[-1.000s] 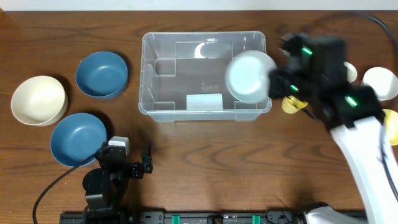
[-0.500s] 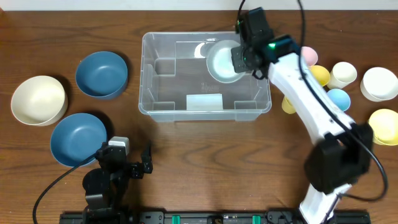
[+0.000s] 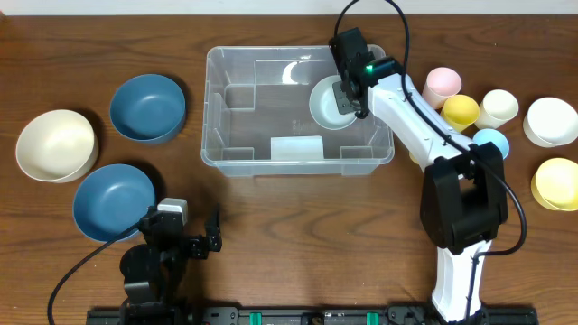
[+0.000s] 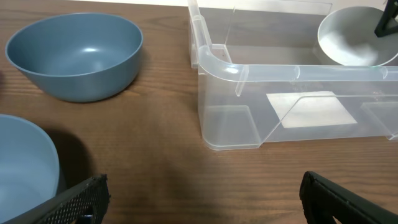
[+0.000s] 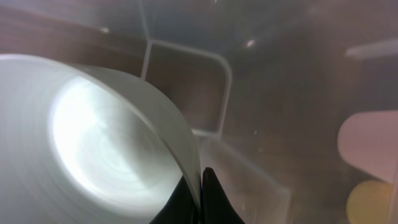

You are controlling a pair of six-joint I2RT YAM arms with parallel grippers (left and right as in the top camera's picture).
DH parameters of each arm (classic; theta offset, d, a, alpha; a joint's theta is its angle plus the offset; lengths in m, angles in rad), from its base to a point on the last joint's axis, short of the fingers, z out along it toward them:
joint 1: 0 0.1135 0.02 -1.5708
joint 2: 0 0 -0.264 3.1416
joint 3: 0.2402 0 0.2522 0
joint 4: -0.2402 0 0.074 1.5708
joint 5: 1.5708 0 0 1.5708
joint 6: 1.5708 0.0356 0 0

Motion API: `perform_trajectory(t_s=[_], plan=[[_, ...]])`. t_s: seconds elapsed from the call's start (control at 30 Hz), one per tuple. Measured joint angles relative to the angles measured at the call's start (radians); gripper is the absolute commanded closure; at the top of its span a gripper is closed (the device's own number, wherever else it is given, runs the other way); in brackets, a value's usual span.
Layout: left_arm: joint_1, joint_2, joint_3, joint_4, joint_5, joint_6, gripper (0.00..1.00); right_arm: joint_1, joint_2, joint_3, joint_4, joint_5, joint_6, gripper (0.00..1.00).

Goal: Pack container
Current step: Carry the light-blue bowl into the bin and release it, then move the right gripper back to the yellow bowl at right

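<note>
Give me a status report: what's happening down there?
Right gripper shut on pale bowl, inside container. Left gripper open, empty. Nothing blocking.

Look to the left side of the wooden worktop (image 3: 316,226) and you'll find three empty bowls, mouths up. A dark blue bowl (image 3: 147,107) sits farthest back, a cream bowl (image 3: 56,144) lies nearest the left edge, and a second blue bowl (image 3: 114,200) sits closest to the front, just beside the cream one. On the right you have a tight cluster of small cups: a pink cup (image 3: 442,83), a yellow cup (image 3: 460,111), a cream cup (image 3: 498,106) and a light blue cup (image 3: 490,142). Past them, by the right edge, a white bowl (image 3: 551,121) stands behind a yellow bowl (image 3: 556,183).
</note>
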Motion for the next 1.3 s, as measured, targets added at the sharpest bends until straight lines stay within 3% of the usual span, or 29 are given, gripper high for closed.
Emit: perform_trajectory(t_s=[0.1, 0.3, 0.73, 0.9, 1.1, 1.3], plan=[[0.000, 0.000, 0.000, 0.000, 0.000, 0.000, 0.02, 0.000, 0.003, 0.000, 0.027, 0.016, -0.019, 0.96], [0.000, 0.000, 0.000, 0.000, 0.000, 0.000, 0.02, 0.000, 0.005, 0.000, 0.058, 0.044, -0.043, 0.74], [0.000, 0.000, 0.000, 0.000, 0.000, 0.000, 0.02, 0.023, 0.005, 0.017, 0.054, 0.057, -0.075, 0.72], [0.000, 0.000, 0.000, 0.000, 0.000, 0.000, 0.02, 0.078, 0.005, 0.163, -0.097, 0.032, -0.078, 0.63], [0.000, 0.000, 0.000, 0.000, 0.000, 0.000, 0.02, 0.127, -0.036, 0.433, -0.385, -0.034, 0.033, 0.53], [0.000, 0.000, 0.000, 0.000, 0.000, 0.000, 0.02, -0.012, -0.201, 0.516, -0.616, -0.089, 0.151, 0.45]])
